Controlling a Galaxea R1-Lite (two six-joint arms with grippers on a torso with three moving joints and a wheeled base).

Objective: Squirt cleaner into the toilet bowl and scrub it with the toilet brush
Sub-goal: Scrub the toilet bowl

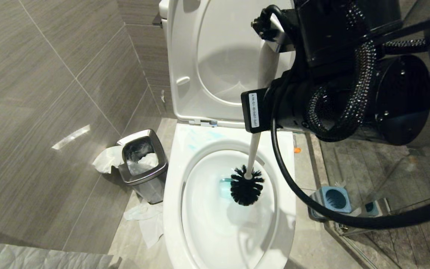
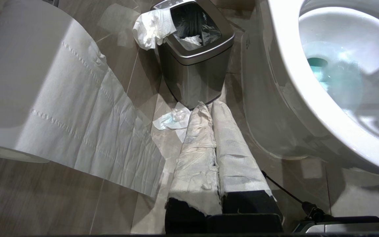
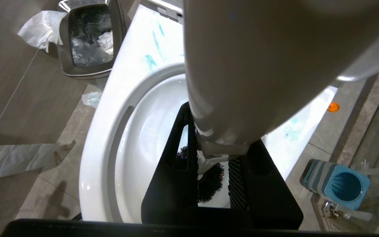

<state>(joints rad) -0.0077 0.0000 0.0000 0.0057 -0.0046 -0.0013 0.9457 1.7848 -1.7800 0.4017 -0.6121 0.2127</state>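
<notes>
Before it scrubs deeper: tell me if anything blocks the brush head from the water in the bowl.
Nothing visible does. The right gripper holds the toilet brush, its bristles already inside the toilet bowl, beside the teal cleaner pool.

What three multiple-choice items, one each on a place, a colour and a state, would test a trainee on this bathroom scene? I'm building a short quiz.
1. Where is the bristle head of the toilet brush?
A. In its holder
B. Inside the toilet bowl
C. In the waste bin

2. What colour is the brush holder on the floor?
A. Blue
B. Red
C. Yellow

3. How stands the toilet lid?
A. Closed over the bowl
B. Raised upright
C. Taken off and lying on the floor

Answers: 1 B, the dark bristles hang over the tinted water, the handle gripped by the right gripper. 2 A, the empty holder beside the toilet is blue. 3 B, lid and seat stand up behind the open bowl.
</notes>
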